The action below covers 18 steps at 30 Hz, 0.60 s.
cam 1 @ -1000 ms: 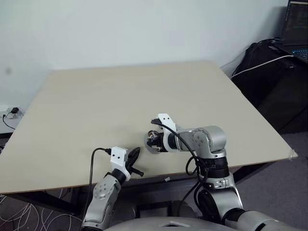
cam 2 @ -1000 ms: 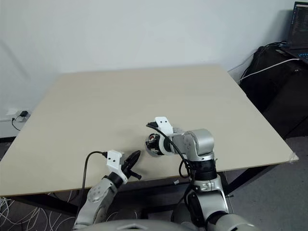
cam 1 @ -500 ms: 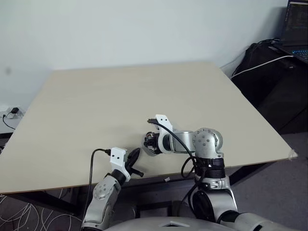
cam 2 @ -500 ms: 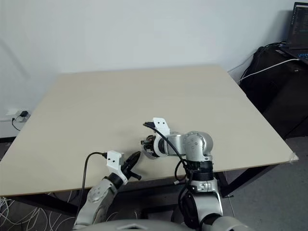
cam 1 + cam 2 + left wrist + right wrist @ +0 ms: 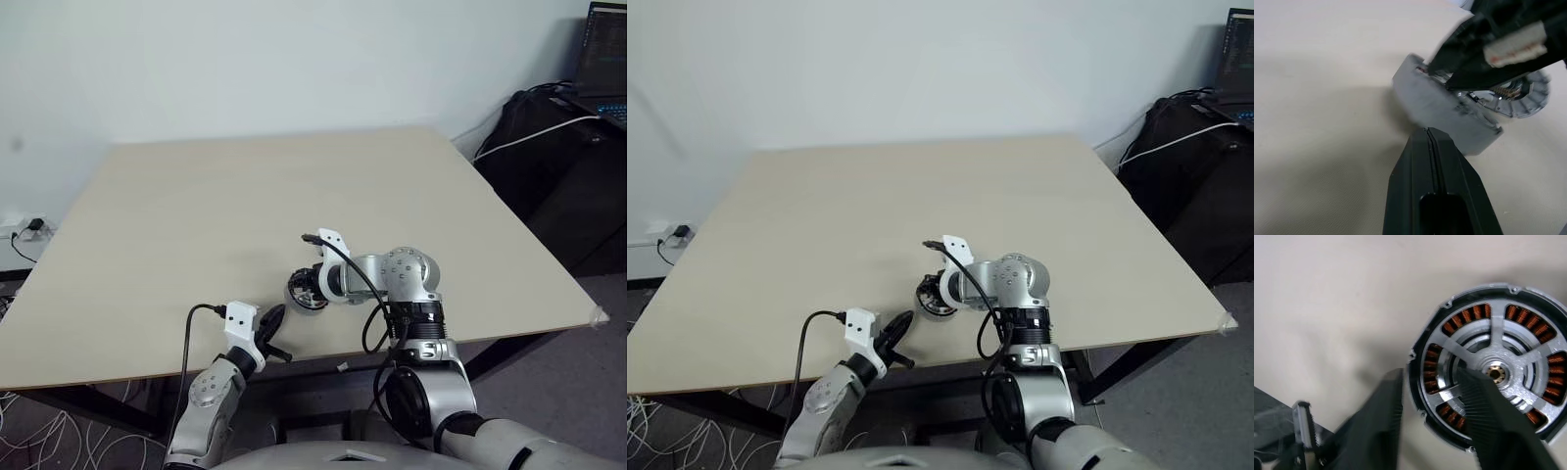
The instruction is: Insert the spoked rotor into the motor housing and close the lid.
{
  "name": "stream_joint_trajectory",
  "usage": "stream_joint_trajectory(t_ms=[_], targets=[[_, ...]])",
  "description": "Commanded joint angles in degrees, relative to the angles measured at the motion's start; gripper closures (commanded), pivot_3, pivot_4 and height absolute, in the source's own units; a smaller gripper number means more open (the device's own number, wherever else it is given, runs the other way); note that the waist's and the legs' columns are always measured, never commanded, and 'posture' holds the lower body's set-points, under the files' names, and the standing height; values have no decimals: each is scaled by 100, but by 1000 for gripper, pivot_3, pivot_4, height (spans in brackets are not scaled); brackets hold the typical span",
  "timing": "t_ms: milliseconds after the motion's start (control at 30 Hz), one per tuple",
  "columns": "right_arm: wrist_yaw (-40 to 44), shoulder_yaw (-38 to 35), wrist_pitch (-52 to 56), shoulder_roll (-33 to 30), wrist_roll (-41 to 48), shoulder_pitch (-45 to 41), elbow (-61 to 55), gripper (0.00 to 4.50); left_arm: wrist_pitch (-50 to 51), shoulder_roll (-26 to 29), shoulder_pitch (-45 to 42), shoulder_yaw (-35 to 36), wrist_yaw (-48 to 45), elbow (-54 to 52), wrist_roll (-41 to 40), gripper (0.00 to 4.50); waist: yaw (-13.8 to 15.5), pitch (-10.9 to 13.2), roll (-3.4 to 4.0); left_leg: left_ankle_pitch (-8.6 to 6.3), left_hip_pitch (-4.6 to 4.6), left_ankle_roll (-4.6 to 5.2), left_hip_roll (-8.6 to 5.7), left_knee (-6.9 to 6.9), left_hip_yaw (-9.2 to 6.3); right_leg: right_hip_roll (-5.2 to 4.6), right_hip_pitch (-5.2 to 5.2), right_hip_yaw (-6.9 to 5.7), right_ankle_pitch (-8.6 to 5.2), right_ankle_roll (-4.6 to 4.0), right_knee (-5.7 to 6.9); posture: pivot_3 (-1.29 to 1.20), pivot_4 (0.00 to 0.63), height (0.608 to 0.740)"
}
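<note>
1. Left gripper [image 5: 273, 322]: fingers pressed together on nothing; it hovers near the table [image 5: 196, 186] edge, just left of the motor housing [image 5: 1476, 312] and nearer the robot, pointing towards it.
2. Motor housing: it is tilted, its open face towards the right gripper, copper windings ringed inside its dark rim; a silver spoked face with a brass hub sits over its centre, which I judge to be the spoked rotor [image 5: 1501, 335] already seated, though I cannot be sure it is fully home.
3. Right gripper [image 5: 1430, 377]: it comes in from the housing's right, angled down; its fingers stand apart, one outside the rim and one over the spokes near the hub, neither clearly clamping.
4. Lid: a pale scalloped round edge shows in the left wrist view behind the right gripper; whether that is the lid or the housing's own flank I cannot tell.
5. Step in hand, as I judge it: insertion is at its end, with the part set down and the grip loose.
6. Next move calls for lifting the right fingers clear of the rim without dragging the housing; then finding the lid, bringing it level and centred over the hub.
</note>
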Motion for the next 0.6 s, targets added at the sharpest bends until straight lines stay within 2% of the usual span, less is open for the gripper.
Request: stream_joint_trajectory(t_ms=[33, 100, 300, 600], targets=[[-11, -125, -200, 385, -238, -442, 164, 1254, -53, 0, -85, 13, -32, -216, -30, 4500, 10, -2, 3, 0, 0, 1, -1, 0, 0, -2, 2, 0, 0, 0, 0, 0, 0, 740], [100, -115, -157, 474, -135, -507, 164, 714, -69, -1, -88, 22, -39, -184, -38, 4500, 28, -3, 3, 1, 0, 2, -2, 1, 0, -3, 2, 0, 0, 1, -1, 0, 0, 740], [564, -281, 212, 867, 438, -716, -113, 714, -114, -6, -81, 40, -68, -109, -57, 4500, -4, -1, 4, 2, -2, 3, 0, -2, 0, -2, -5, 1, 1, -2, -1, 0, 0, 740], [751, -562, 349, 1214, 1118, -882, -528, 714, -115, -14, -99, 52, -139, -28, -86, 4500, -87, 3, 8, 1, -5, 3, 3, -17, 0, 0, -17, 0, 5, -8, 0, 0, 0, 740]])
